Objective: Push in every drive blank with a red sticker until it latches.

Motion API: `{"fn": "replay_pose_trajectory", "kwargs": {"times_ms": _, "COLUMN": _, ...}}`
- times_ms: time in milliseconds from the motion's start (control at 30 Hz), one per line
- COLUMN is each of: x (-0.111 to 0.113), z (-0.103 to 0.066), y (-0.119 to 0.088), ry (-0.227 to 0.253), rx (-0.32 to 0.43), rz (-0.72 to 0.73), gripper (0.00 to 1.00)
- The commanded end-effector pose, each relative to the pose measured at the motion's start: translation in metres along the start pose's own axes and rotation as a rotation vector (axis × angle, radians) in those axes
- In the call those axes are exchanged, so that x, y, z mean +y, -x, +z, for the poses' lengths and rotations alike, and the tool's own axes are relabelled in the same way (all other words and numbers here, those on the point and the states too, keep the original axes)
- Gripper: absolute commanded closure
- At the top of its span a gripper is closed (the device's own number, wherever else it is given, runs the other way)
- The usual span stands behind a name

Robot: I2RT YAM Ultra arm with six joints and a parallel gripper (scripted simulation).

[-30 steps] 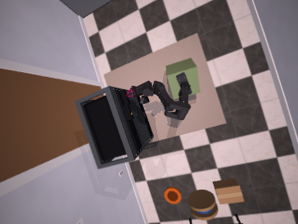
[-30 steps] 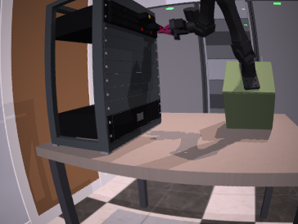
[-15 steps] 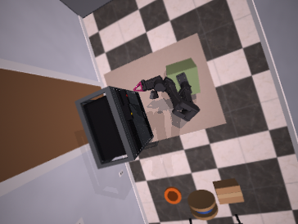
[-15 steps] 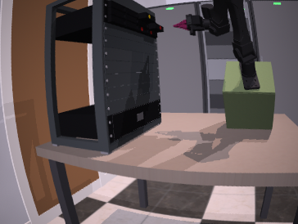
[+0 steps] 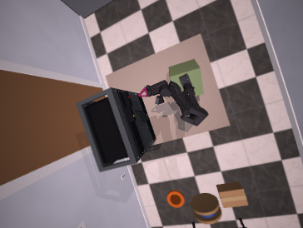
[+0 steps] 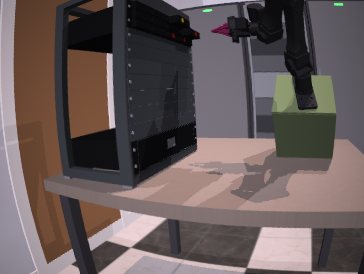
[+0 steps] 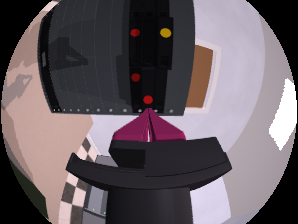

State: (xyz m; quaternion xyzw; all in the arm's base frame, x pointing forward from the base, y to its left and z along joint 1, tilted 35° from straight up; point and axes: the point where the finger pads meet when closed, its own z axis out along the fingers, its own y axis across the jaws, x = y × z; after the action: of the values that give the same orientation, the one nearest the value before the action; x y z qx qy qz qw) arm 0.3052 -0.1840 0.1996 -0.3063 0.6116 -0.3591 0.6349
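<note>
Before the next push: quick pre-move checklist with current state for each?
1. Tool shut, holding nothing: ok; the pink tips are pinched to a point.
2. Tool off the rack: ok; the exterior view shows a gap between the tips and the rack front.
3. Rack upright and flat on the table: ok.
4. Rack at its start position: cannot tell.
5. Targets identified: ok; the wrist view shows three red stickers and one yellow sticker, which stays untouched.
6. Red-sticker blanks latched: cannot tell; blanks near the top protrude in the exterior view.
</note>
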Motion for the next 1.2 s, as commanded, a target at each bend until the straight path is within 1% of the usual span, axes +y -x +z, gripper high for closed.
{"fn": "replay_pose_trajectory", "kwargs": {"times_ms": 0, "x": -0.002, "z": 0.019, "y": -0.008, "ry": 0.002, "rx": 0.022, "rz": 0.017, "gripper": 1.0}}
{"fn": "replay_pose_trajectory", "kwargs": {"times_ms": 133, "x": -0.001, "z": 0.054, "y": -0.008, "ry": 0.003, "rx": 0.023, "rz": 0.016, "gripper": 1.0}}
{"fn": "replay_pose_trajectory", "kwargs": {"times_ms": 167, "x": -0.001, "z": 0.06, "y": -0.008, "ry": 0.003, "rx": 0.023, "rz": 0.016, "gripper": 1.0}}
{"fn": "replay_pose_trajectory", "kwargs": {"times_ms": 233, "x": -0.001, "z": 0.066, "y": -0.008, "ry": 0.003, "rx": 0.023, "rz": 0.021, "gripper": 1.0}}
{"fn": "replay_pose_trajectory", "kwargs": {"times_ms": 333, "x": -0.001, "z": 0.066, "y": -0.008, "ry": 0.003, "rx": 0.023, "rz": 0.022, "gripper": 1.0}}
{"fn": "replay_pose_trajectory", "kwargs": {"times_ms": 367, "x": -0.016, "z": 0.061, "y": -0.005, "ry": -0.03, "rx": 0.023, "rz": -0.001, "gripper": 1.0}}
{"fn": "replay_pose_trajectory", "kwargs": {"times_ms": 767, "x": -0.015, "z": 0.06, "y": -0.005, "ry": -0.027, "rx": 0.024, "rz": 0.001, "gripper": 1.0}}
{"fn": "replay_pose_trajectory", "kwargs": {"times_ms": 800, "x": -0.015, "z": 0.061, "y": -0.007, "ry": -0.027, "rx": 0.025, "rz": 0.002, "gripper": 1.0}}
{"fn": "replay_pose_trajectory", "kwargs": {"times_ms": 833, "x": -0.01, "z": 0.062, "y": -0.012, "ry": -0.016, "rx": 0.033, "rz": 0.015, "gripper": 1.0}}
{"fn": "replay_pose_trajectory", "kwargs": {"times_ms": 900, "x": -0.01, "z": 0.062, "y": -0.012, "ry": -0.016, "rx": 0.033, "rz": 0.015, "gripper": 1.0}}
{"fn": "replay_pose_trajectory", "kwargs": {"times_ms": 933, "x": -0.007, "z": 0.062, "y": -0.017, "ry": -0.008, "rx": 0.039, "rz": 0.024, "gripper": 1.0}}
{"fn": "replay_pose_trajectory", "kwargs": {"times_ms": 1067, "x": -0.009, "z": 0.063, "y": -0.018, "ry": -0.008, "rx": 0.026, "rz": 0.019, "gripper": 1.0}}
{"fn": "replay_pose_trajectory", "kwargs": {"times_ms": 1100, "x": -0.015, "z": 0.062, "y": -0.013, "ry": -0.021, "rx": 0.018, "rz": 0.005, "gripper": 1.0}}
{"fn": "replay_pose_trajectory", "kwargs": {"times_ms": 1167, "x": -0.016, "z": 0.061, "y": -0.012, "ry": -0.024, "rx": 0.017, "rz": 0.003, "gripper": 1.0}}
